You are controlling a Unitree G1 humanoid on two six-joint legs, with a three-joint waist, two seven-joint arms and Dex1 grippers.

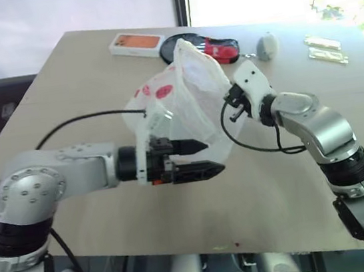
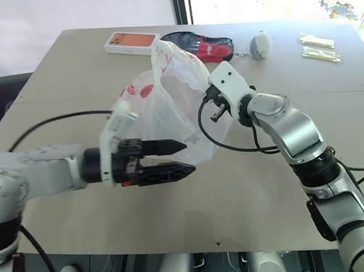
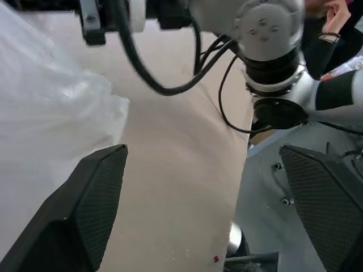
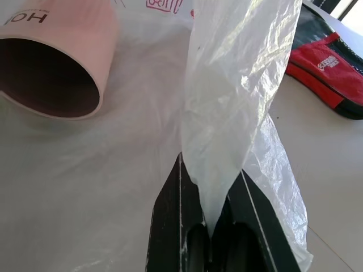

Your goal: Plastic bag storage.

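Observation:
The plastic bag (image 1: 187, 98), translucent white with red print, rests on the middle of the table. My right gripper (image 1: 233, 104) is shut on a twisted strip of the plastic bag (image 4: 238, 85) at the bag's right side and holds it up. My left gripper (image 1: 212, 157) is open just in front of the bag's lower edge, pointing right, with nothing between its black fingers (image 3: 85, 209). A pinkish beige mug (image 4: 57, 56) lies on its side past the right gripper, mouth toward the camera, against the bag's film.
At the table's far edge lie a white box with an orange phone case (image 1: 135, 43), a red and black pouch (image 1: 216, 47), a small grey object (image 1: 266, 46) and two clear packets (image 1: 325, 50). The table's (image 1: 258, 206) front edge is nearer the camera than the left gripper.

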